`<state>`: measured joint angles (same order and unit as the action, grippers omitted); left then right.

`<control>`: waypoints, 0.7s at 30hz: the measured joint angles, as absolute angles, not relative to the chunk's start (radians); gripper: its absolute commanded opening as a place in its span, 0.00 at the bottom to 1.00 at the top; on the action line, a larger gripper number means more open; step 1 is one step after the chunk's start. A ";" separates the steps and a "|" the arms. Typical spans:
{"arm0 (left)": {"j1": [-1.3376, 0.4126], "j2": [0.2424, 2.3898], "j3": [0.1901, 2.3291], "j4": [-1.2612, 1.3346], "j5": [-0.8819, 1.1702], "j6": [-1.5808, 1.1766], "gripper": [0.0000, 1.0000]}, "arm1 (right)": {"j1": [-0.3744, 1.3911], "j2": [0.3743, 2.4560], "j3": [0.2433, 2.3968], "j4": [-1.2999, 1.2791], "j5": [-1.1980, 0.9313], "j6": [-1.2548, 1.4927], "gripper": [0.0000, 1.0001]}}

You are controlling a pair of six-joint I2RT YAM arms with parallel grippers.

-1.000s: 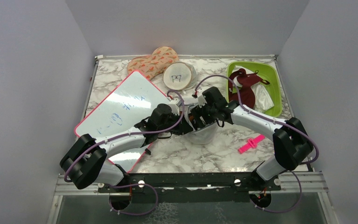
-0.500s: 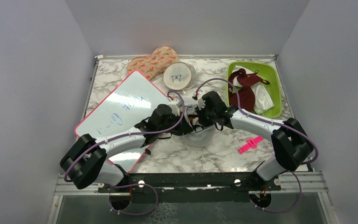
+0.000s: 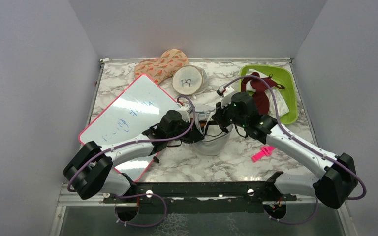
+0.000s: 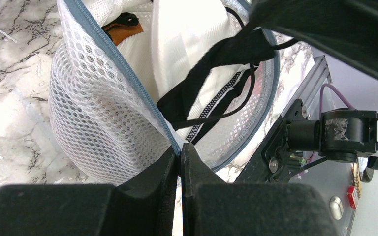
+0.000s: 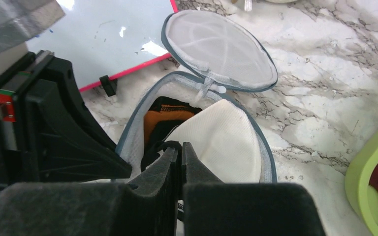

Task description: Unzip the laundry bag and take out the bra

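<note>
The laundry bag (image 3: 212, 142) stands open mid-table, white mesh with a grey-blue rim (image 4: 128, 73); its round lid (image 5: 219, 49) lies flipped back on the marble. My left gripper (image 4: 180, 150) is shut on the bag's rim at the near side (image 3: 198, 136). Inside the bag lies the bra, its white cloth partly hiding an orange cloth. Its black straps (image 4: 211, 83) run up and out of the bag. My right gripper (image 5: 181, 145) is shut on a black strap just above the opening (image 3: 216, 121).
A red-edged whiteboard (image 3: 128, 115) lies left of the bag. At the back lie a beige round pouch (image 3: 188, 80) and an orange patterned mitt (image 3: 160, 66). A green bin (image 3: 288, 81) with a dark red garment (image 3: 258, 93) stands back right. A pink clip (image 3: 265, 151) lies near right.
</note>
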<state>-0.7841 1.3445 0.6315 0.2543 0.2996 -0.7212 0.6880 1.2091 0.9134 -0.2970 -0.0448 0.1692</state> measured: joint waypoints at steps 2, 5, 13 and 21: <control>-0.784 1.345 0.632 0.254 0.299 -0.721 0.00 | 0.688 1.181 0.914 -0.305 -0.045 0.176 0.01; -0.784 1.345 0.632 0.253 0.300 -0.721 0.00 | 0.688 1.136 0.935 -0.327 -0.045 0.183 0.01; -0.787 1.345 0.632 0.253 0.299 -0.721 0.00 | 0.688 1.077 1.108 -0.349 -0.044 0.187 0.01; -0.788 1.339 0.632 0.249 0.300 -0.721 0.00 | 0.688 1.066 1.265 -0.353 -0.032 0.171 0.01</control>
<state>-0.7876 1.3388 0.6315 0.2493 0.2996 -0.7208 0.6880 1.0660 1.2652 -0.3531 -0.0322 0.1711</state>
